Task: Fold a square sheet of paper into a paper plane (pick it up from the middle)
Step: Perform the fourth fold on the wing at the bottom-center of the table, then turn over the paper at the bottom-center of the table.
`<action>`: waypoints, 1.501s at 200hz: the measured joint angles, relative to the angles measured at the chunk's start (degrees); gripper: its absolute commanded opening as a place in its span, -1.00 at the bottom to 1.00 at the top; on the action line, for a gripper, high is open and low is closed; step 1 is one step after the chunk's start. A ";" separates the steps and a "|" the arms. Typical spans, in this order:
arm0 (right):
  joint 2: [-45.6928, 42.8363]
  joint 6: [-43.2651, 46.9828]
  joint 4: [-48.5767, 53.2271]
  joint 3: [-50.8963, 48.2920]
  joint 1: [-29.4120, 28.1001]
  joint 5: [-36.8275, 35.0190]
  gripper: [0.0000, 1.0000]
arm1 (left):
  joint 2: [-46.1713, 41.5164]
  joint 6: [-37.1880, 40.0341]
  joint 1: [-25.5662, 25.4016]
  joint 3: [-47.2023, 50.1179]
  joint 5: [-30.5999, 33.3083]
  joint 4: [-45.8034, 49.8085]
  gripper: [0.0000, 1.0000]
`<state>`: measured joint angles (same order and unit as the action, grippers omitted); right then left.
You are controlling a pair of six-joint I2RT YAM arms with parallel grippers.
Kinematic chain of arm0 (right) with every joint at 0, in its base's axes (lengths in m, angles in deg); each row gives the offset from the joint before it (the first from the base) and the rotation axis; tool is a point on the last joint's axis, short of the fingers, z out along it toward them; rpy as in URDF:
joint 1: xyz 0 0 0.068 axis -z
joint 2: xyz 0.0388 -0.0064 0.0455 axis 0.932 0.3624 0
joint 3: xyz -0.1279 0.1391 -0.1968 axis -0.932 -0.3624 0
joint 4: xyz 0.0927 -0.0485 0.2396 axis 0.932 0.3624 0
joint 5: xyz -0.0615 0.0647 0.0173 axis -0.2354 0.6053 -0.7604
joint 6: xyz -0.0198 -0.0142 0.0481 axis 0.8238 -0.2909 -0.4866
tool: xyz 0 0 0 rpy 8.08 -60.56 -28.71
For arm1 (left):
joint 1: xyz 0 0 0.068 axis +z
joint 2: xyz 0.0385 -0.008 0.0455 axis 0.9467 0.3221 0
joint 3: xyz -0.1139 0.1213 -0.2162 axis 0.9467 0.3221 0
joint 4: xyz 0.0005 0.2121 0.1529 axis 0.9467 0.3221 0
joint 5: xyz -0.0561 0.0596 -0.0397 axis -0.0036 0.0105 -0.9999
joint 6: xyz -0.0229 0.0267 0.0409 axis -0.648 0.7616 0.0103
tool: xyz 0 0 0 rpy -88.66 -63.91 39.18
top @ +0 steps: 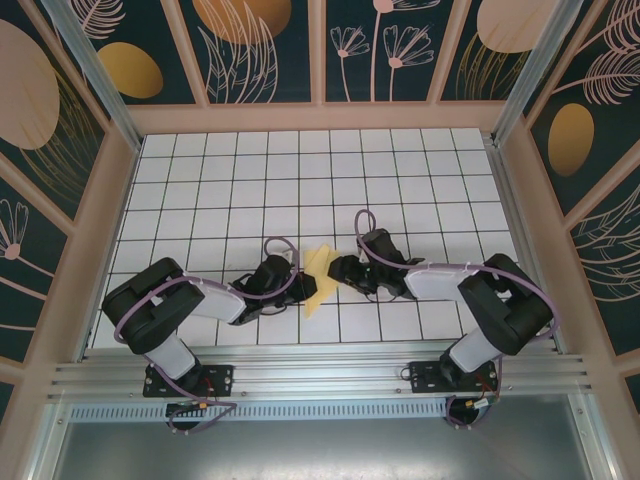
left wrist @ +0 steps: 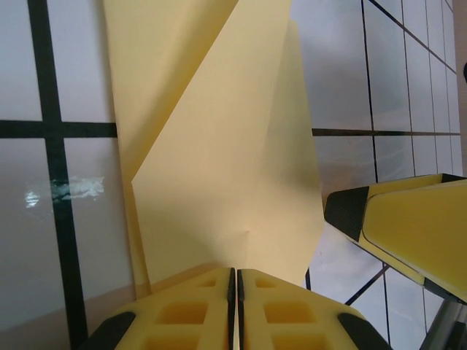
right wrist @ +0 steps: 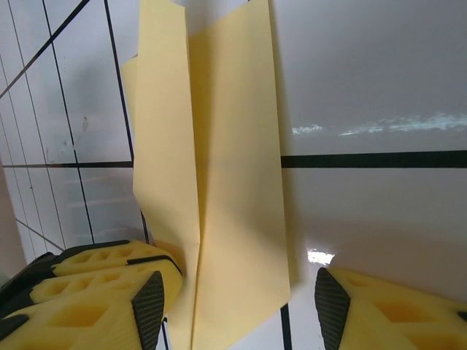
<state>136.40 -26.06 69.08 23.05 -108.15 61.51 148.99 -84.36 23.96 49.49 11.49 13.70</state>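
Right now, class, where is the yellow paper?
In the top view the folded paper sits at front centre of the table, between the left gripper and right gripper.

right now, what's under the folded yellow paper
The white gridded table runs under the folded paper; tiles and black lines show on both sides. The patch directly beneath is covered, so anything lying there cannot be seen. The left pincer is shut on its near edge.
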 measured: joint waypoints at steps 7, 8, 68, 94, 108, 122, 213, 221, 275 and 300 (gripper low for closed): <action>0.17 -0.20 -0.31 0.02 -0.11 0.02 0.19 | 0.00 -0.17 0.00 0.15 -0.11 -0.28 -0.76; 0.20 -0.20 -0.33 0.02 -0.11 0.02 0.19 | 0.00 -0.22 0.02 0.17 -0.15 -0.33 -0.76; 1.49 -1.51 -1.38 0.66 -0.09 1.01 0.18 | 0.02 -0.83 0.00 0.59 -1.81 -1.16 -0.74; 1.53 -1.95 -1.44 0.66 -0.09 1.03 0.14 | 0.13 -0.94 0.00 0.57 -2.38 -1.25 -0.74; 1.60 -2.05 -1.62 0.66 -0.07 1.07 0.13 | 0.17 -1.01 0.00 0.59 -2.73 -1.29 -0.74; 1.77 -2.16 -2.40 0.66 -0.11 1.53 0.07 | 0.17 -1.05 0.00 0.59 -2.93 -1.38 -0.75; 2.49 -2.32 -8.59 0.59 -0.35 4.96 0.00 | 0.11 -2.51 0.00 1.73 -4.37 -3.02 -0.78; 2.89 -2.32 -8.98 0.59 -0.35 5.33 0.00 | 0.09 -2.71 0.00 1.90 -4.50 -3.32 -0.77; 5.75 -1.73 -9.38 0.76 -0.35 7.21 -0.06 | 0.00 -4.22 0.00 3.89 -5.84 -6.40 -0.79; 7.19 -0.70 -9.40 1.68 -0.35 8.17 -0.18 | 0.00 -4.94 0.00 4.70 -6.25 -7.67 -0.81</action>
<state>143.59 -26.76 59.68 24.73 -108.50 69.68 148.99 -89.30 23.96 54.19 5.24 6.03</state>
